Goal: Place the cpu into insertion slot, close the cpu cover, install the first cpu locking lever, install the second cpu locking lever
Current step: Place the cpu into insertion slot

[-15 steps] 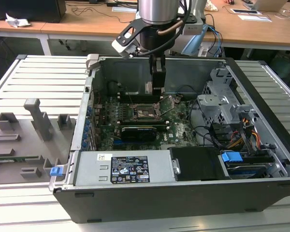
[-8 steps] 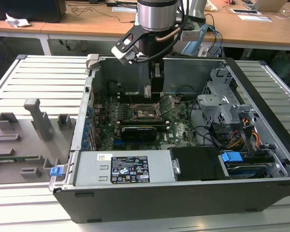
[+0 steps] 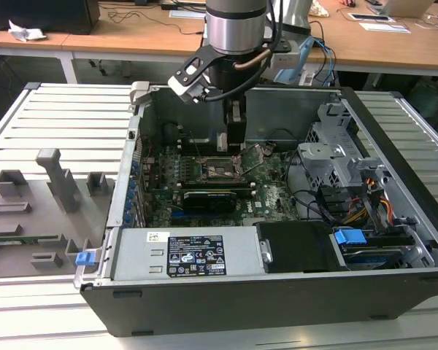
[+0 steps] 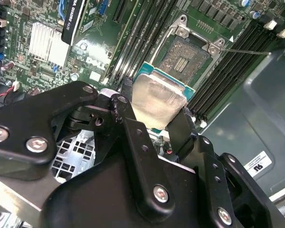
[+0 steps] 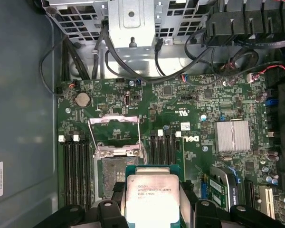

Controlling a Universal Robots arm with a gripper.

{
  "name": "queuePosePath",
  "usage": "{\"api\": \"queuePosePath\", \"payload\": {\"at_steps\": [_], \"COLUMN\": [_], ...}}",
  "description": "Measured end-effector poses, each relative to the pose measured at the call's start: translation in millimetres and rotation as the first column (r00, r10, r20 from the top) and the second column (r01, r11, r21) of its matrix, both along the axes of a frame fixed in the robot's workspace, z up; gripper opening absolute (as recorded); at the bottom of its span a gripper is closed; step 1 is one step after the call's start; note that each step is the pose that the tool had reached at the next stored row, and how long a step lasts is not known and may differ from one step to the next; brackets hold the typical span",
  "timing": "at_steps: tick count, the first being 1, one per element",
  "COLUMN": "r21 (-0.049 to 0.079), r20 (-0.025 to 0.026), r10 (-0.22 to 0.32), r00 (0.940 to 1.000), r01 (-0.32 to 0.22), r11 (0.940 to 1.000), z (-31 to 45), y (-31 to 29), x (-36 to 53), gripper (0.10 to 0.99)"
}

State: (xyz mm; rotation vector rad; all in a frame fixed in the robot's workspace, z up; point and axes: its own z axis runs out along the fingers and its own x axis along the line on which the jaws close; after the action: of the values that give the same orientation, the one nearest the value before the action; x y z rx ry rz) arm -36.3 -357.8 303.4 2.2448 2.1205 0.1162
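The hand (image 4: pixel 156 102) grips the cpu (image 5: pixel 153 197) by two opposite edges, holding it above the board near the bare slot (image 4: pixel 183 59). The cover (image 5: pixel 115 120) is flipped open.

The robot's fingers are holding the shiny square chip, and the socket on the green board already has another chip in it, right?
Not quite. The fingers do hold the shiny square cpu, but the insertion slot on the green board is empty. The second wrist view shows its bare contacts with no chip in it.
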Motion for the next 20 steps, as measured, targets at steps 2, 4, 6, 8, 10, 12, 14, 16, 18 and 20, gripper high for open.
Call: {"api": "queuePosePath", "payload": {"at_steps": [2,4,6,8,10,12,14,16,18,20], "r21": [0.0,0.0,0.0,0.0,0.0,0.0,0.0,0.0,0.0,0.0], "r20": [0.0,0.0,0.0,0.0,0.0,0.0,0.0,0.0,0.0,0.0], "r10": [0.0,0.0,0.0,0.0,0.0,0.0,0.0,0.0,0.0,0.0], "r00": [1.0,1.0,1.0,1.0,1.0,1.0,1.0,1.0,1.0,1.0], "r01": [0.0,0.0,0.0,0.0,0.0,0.0,0.0,0.0,0.0,0.0], "r11": [1.0,1.0,1.0,1.0,1.0,1.0,1.0,1.0,1.0,1.0], "z": [-1.5,-2.3,-4.4,-5.9,-7.6,-8.9,-10.3,-11.2,-12.1,-13.2], "y": [0.0,0.0,0.0,0.0,0.0,0.0,0.0,0.0,0.0,0.0], "x": [-0.2,-0.3,-0.5,-0.6,-0.7,-0.8,-1.0,-1.1,-1.4,-1.6], "gripper": [0.537,0.537,0.537,0.537,0.537,0.537,0.537,0.537,0.537,0.537]}}
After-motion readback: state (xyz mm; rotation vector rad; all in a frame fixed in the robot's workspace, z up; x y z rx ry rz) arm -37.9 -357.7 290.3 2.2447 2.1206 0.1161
